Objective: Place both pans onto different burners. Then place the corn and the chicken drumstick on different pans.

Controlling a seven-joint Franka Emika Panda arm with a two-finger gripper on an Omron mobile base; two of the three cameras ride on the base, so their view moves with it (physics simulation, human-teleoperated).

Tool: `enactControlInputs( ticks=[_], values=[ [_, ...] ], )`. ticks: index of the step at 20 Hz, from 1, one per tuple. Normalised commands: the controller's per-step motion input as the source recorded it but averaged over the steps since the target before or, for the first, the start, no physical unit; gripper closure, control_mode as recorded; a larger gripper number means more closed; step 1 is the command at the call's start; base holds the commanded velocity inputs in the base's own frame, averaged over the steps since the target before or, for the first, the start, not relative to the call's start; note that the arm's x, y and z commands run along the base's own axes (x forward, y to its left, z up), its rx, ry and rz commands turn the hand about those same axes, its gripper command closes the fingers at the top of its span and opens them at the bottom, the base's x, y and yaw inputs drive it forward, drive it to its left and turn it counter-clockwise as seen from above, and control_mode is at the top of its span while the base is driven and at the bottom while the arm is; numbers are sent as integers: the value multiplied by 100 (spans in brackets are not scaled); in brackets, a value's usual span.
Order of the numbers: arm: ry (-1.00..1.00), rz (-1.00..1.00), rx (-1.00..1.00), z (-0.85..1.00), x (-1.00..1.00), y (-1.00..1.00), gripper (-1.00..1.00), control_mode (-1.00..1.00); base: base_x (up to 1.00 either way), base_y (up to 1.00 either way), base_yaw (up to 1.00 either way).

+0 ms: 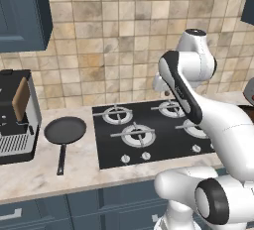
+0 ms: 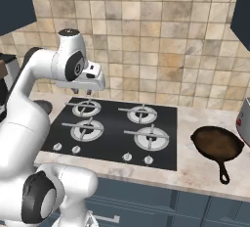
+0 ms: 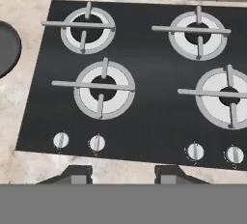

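- The gripper (image 2: 84, 92) hangs in the air above the front of the black cooktop (image 3: 144, 117), fingers pointing down, nothing between them; the two dark tips (image 3: 72, 174) stand apart, so the jaws look partly spread and empty.
- Straight below and ahead of the fingers lie the four burners (image 3: 102, 89), all bare, each with a silver ring and a thin grate; a row of small knobs (image 3: 97, 143) sits along the cooktop's near edge, closest to the fingertips.
- The dark grey-black pan (image 1: 65, 130) rests flat on the counter (image 1: 74, 174), well off to the fingers' left, just beside the cooktop's left edge and not on it. Its long black handle runs toward the front edge of the counter, slightly angled to the left, so the pan's long axis goes roughly back to front.
- In the hand view just the rim of that pan (image 3: 8, 48) shows at the left edge.
- The reddish-brown pan (image 2: 217, 143) sits on the counter well to the fingers' right, apart from the cooktop's right edge. Its handle points toward the counter's front, tilted a little right.
- A dark appliance (image 1: 15, 117) stands on the counter beyond the grey-black pan, farther left.
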Motion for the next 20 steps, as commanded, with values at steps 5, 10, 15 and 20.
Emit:
enactControlInputs(
  ticks=[5, 10, 15, 20],
  values=[
    [5, -9, 0, -15, 0, 36, -100, -100, 0, 0, 0],
    [15, -19, 0, -38, 0, 71, -100, -100, 0, 0, 0],
    [15, -16, 0, -45, 0, 75, -100, -100, 0, 0, 0],
    [4, -2, 0, -43, 0, 59, -100, -100, 0, 0, 0]
  ],
)
